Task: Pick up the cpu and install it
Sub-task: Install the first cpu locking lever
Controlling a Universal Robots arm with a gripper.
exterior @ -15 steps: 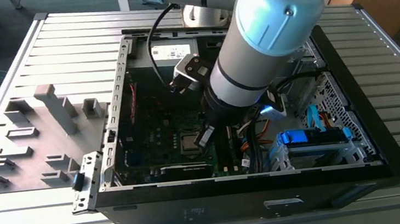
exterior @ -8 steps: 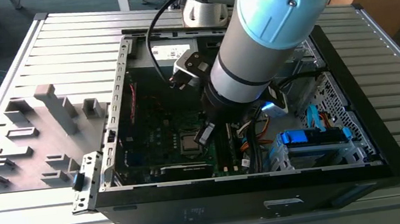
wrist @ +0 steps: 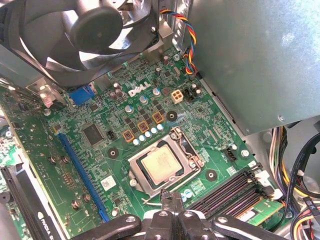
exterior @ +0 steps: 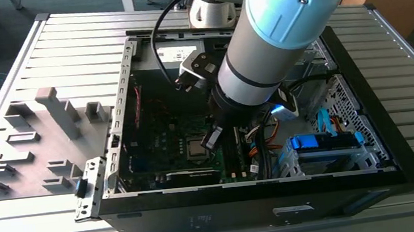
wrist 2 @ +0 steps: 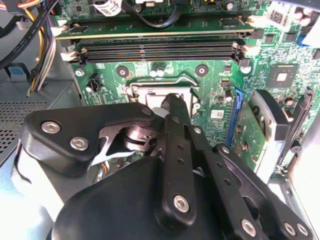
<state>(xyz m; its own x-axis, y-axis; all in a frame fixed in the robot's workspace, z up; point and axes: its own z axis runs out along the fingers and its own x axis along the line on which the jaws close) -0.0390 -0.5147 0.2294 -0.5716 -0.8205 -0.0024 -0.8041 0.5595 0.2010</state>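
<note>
Cpu (wrist: 161, 166) sits in its socket just beside the tool (wrist: 171, 199), whose fingers seem pressed together

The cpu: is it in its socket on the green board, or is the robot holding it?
In the socket. In the first wrist view the cpu lies flat inside the metal socket frame, with the gripper just beside it.

Workshop or robotics lab, set up as an assembly bench. A slatted metal table (exterior: 48, 46) carries an opened computer case (exterior: 276, 200), side panel off, green motherboard (wrist: 100, 165) exposed. At the exterior view's left lies a grey fixture tray (exterior: 35, 144) of moulded blocks (a parts jig, by the look). An industrial robot arm (exterior: 275, 35) reaches into the case. Bare floor and cables lie beyond the table's far edge.
</note>
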